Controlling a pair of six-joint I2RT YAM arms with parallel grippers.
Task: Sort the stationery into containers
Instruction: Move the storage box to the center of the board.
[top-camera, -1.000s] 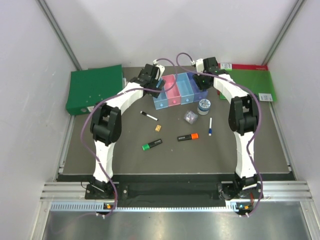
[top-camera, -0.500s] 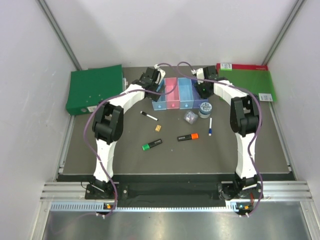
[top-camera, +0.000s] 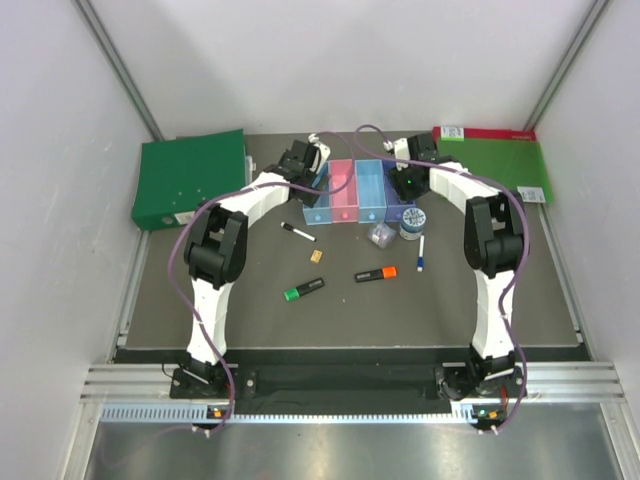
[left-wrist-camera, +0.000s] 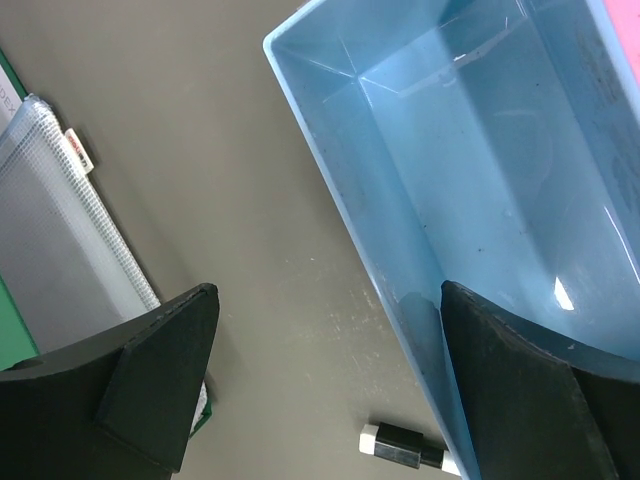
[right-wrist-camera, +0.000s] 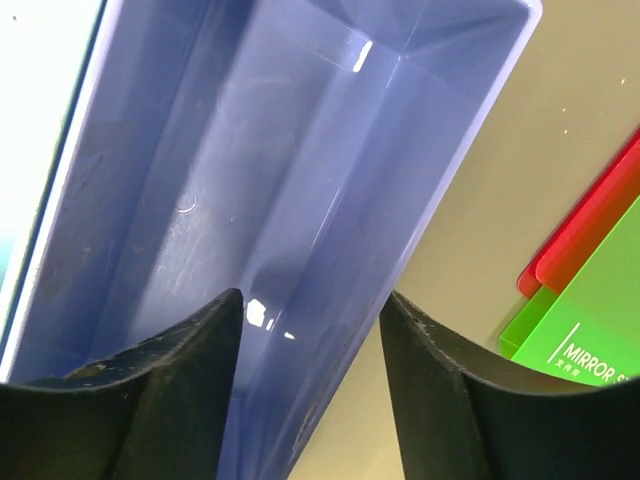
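The containers (top-camera: 358, 192) are a joined row of light blue, pink, light blue and purple-blue trays at the back centre. My left gripper (top-camera: 304, 172) stands open astride the outer wall of the left light blue tray (left-wrist-camera: 470, 170), one finger inside and one over the table. My right gripper (top-camera: 405, 182) is open astride the outer wall of the purple-blue tray (right-wrist-camera: 270, 170), touching nothing I can see. The stationery lies in front: black-white marker (top-camera: 298, 233), tan block (top-camera: 316, 257), green-cap highlighter (top-camera: 303, 290), orange-cap highlighter (top-camera: 375, 274), clear clip box (top-camera: 379, 234), round tin (top-camera: 411, 219), blue-white pen (top-camera: 421, 253).
A large green folder (top-camera: 190, 178) lies at the back left, with its clear pocket (left-wrist-camera: 60, 230) close to my left fingers. A green red-edged board (top-camera: 505, 165) lies at the back right, just beyond the purple-blue tray. White walls close in both sides.
The tray row has swung from slanted to nearly level, its right end coming nearer with my right gripper. The tin has shifted slightly nearer. My left gripper moved a little lower.
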